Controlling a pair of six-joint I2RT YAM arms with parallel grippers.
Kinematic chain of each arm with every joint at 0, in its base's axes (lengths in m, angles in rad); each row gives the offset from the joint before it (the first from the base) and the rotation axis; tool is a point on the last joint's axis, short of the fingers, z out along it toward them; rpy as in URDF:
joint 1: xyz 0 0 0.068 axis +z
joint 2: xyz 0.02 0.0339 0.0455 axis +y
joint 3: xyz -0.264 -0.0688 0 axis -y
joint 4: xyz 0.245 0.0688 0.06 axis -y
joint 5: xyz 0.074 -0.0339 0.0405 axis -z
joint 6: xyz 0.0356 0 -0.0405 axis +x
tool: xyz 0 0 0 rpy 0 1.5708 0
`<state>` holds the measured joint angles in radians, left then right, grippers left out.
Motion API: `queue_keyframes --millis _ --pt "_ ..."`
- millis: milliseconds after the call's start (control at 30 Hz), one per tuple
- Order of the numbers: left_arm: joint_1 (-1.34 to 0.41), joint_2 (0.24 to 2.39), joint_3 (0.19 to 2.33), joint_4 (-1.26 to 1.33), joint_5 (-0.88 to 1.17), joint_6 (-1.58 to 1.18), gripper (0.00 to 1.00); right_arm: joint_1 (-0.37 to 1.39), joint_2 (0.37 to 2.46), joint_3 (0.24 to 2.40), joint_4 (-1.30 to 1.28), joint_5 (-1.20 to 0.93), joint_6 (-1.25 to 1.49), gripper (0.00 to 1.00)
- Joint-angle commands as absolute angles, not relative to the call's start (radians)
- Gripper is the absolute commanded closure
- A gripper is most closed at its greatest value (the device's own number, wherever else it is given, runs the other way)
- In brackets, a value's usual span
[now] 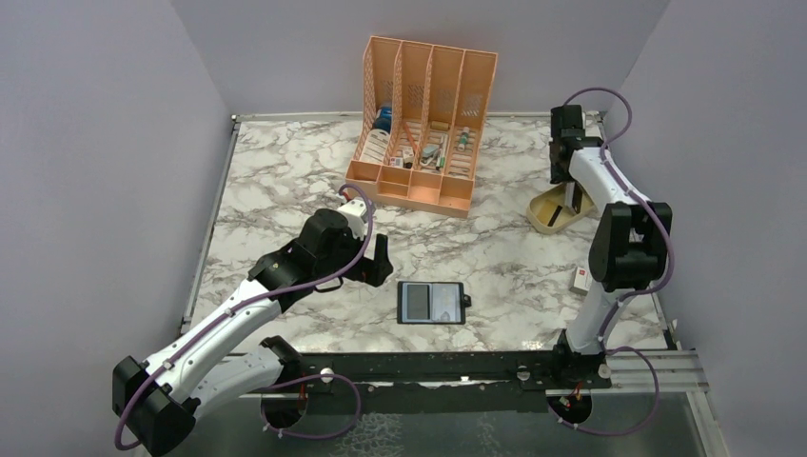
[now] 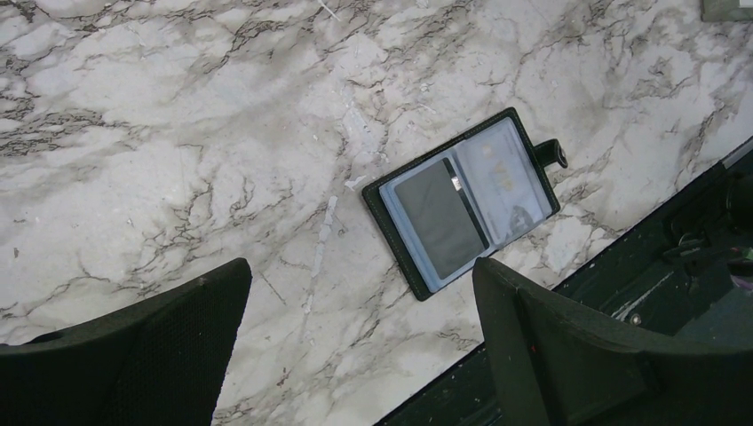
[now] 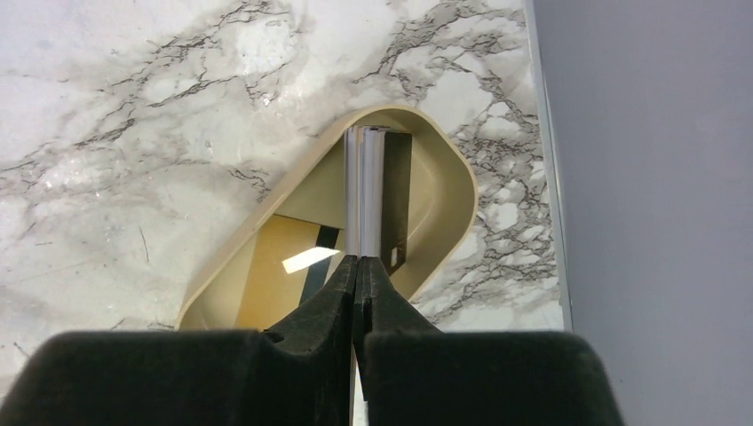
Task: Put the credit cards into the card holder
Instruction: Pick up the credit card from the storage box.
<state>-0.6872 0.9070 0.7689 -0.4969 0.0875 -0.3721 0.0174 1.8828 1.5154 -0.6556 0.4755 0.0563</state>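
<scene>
A black folding card holder [image 1: 433,303] with greyish clear pockets lies open and flat on the white marble surface [image 1: 285,190], close to the near edge between the two arm bases. Its long axis runs left to right, its snap tab points right, and its pockets face up, probably so cards can be slid in. Just beyond it and to the left, the left claw [image 1: 379,262] hovers released, its jaws spread wide around nothing, seemingly waiting to steady the holder. At the right edge, partly hidden by the right arm, a small whitish box with red marks lies flat. Farther back on the right, the right claw [image 3: 358,262] reaches down into a beige oval dish [image 3: 444,177] and is clenched on a thin whitish card [image 3: 364,195]. That card stands on edge, its long axis pointing away from the fingertips toward the dish's far wall. A dark card [image 3: 397,195] stands just beside it. Farthest back stands a tall orange slotted desk organizer [image 1: 419,124].
</scene>
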Motion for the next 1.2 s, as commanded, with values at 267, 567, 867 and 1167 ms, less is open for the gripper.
queue_keyframes --millis 267,567,867,1167 --pt "-0.681 0.906 0.779 -0.491 0.076 -0.397 0.05 0.012 1.790 1.478 -0.695 0.505 0.118 0.99" --pt "-0.681 0.921 0.771 -0.453 0.126 -0.453 0.11 0.016 1.587 1.393 -0.692 0.205 0.207 0.99" --pt "-0.681 0.897 0.739 -0.293 0.231 -0.657 0.22 0.049 1.282 1.119 -0.524 -0.343 0.355 0.99" --pt "-0.681 0.884 0.671 -0.052 0.292 -0.896 0.36 0.218 1.057 0.845 -0.220 -0.598 0.656 0.99"
